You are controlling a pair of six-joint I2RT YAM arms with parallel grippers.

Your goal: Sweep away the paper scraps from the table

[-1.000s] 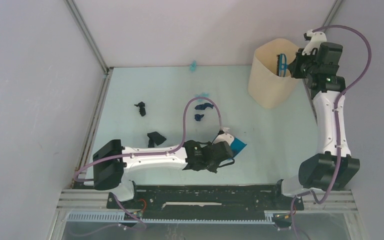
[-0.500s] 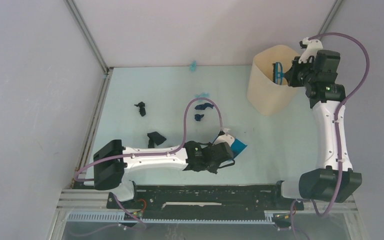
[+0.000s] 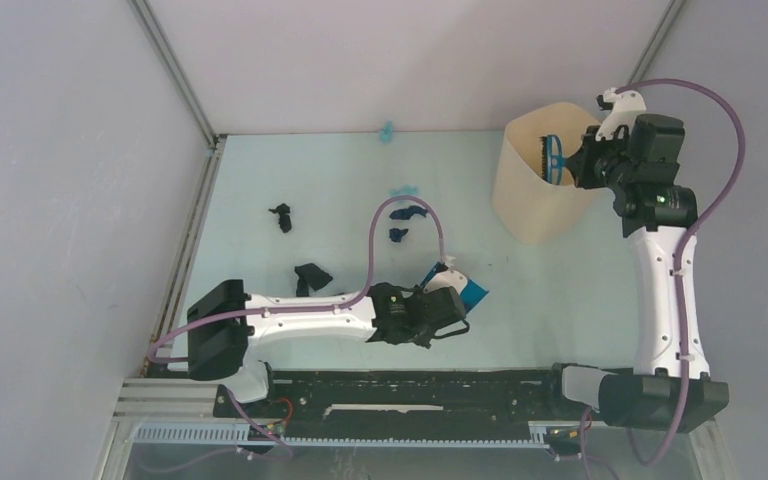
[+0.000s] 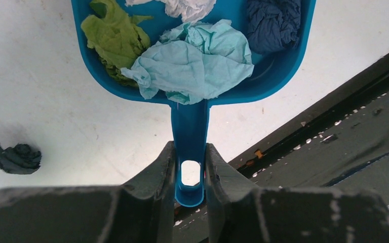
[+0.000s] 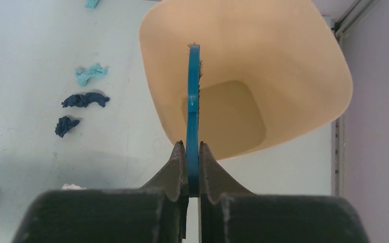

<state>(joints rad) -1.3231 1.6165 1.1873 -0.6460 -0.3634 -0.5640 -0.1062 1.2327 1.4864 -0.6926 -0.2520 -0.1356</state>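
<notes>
My left gripper is shut on the handle of the blue dustpan, low over the table. The pan holds a greenish scrap, a light blue scrap, a navy scrap and a white scrap. My right gripper is shut on the blue hand brush, held over the open beige bin. Loose scraps lie on the table: dark ones and light blue ones.
The bin stands at the table's far right. Metal rails edge the left side, and a black base rail runs along the near edge. A dark scrap lies left of the dustpan. Grey walls close in the back and sides.
My right arm has carried the brush towards the near edge, still over the bin's opening, and the bin has shifted the same way. My left arm with the dustpan has barely moved.
</notes>
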